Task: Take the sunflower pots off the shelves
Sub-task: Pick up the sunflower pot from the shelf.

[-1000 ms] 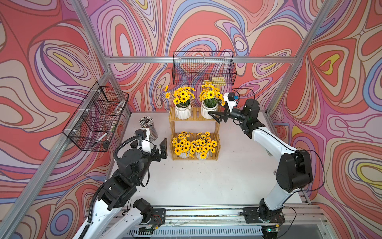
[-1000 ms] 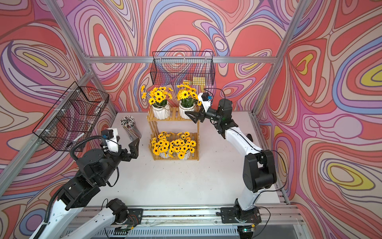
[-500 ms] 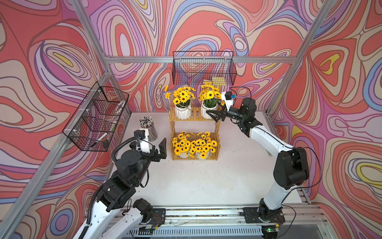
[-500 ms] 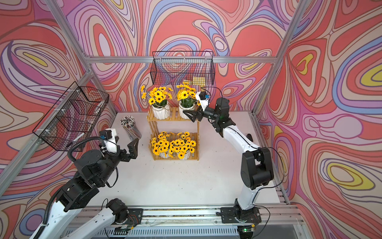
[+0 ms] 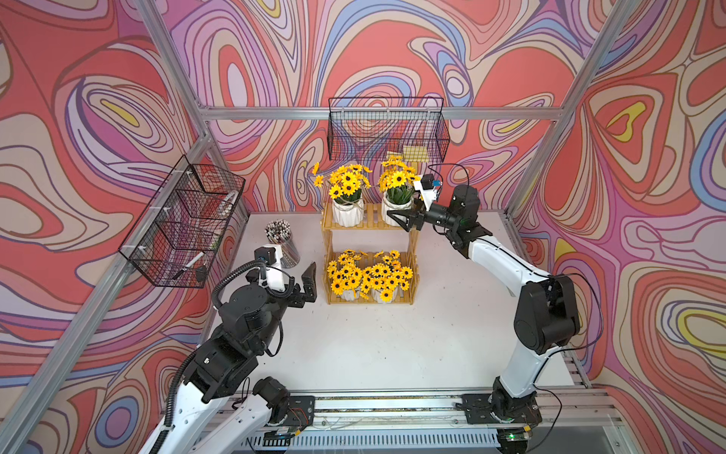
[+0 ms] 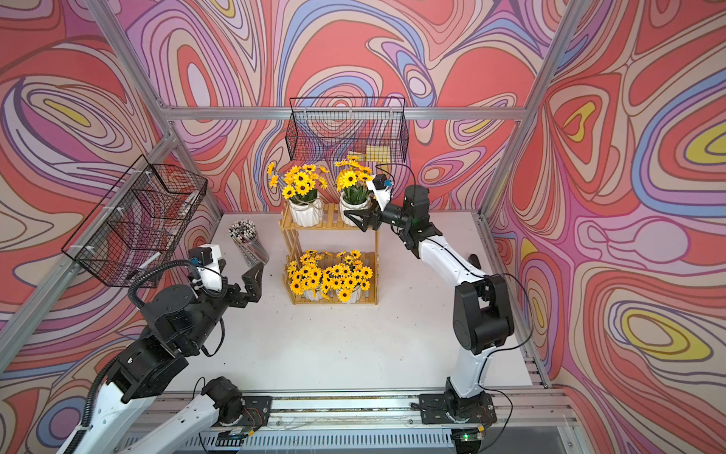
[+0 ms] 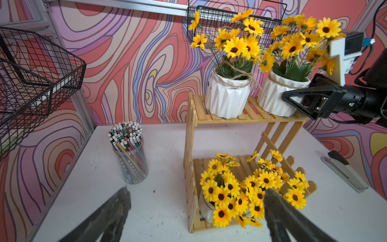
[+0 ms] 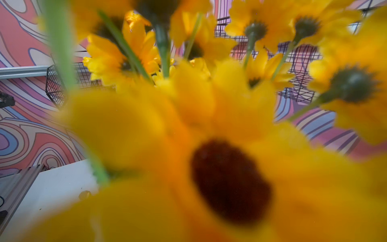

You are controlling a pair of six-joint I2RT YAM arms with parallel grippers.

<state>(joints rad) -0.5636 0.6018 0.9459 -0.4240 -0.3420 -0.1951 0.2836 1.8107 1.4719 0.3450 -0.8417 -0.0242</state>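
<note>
My left arm [image 5: 251, 314] has barely stirred in the last second. My left jaws hang wide open and empty above the table [image 7: 167, 146], short of the shelves [image 7: 251, 120], with the clear plastic cup of pencils [image 7: 130, 165] near them.

The shelves are a two-tier rack of pale yellow wooden slats with low rails. All four sunflower pots [image 6: 306, 214] are still on it. They are glossy white ceramic, faceted in ribs and tied with rough twine, and they carry stiff artificial blooms. The lower left pot [image 5: 347, 293] and lower right pot [image 5: 382, 294] sit almost buried under their own flowers. The upper left pot [image 7: 227, 98] stands clear.

The change is on the right. My right arm [image 5: 499, 255] has pushed in toward the upper right pot [image 7: 272, 94]. My right jaws are open and now reach in level with it, one finger across its front. Whether they touch it I cannot tell, because the right wrist view is filled with blurred petals.

I judge the first pickup is about to begin. The smooth glaze may slip, so the grip wants to land below the twine.
</note>
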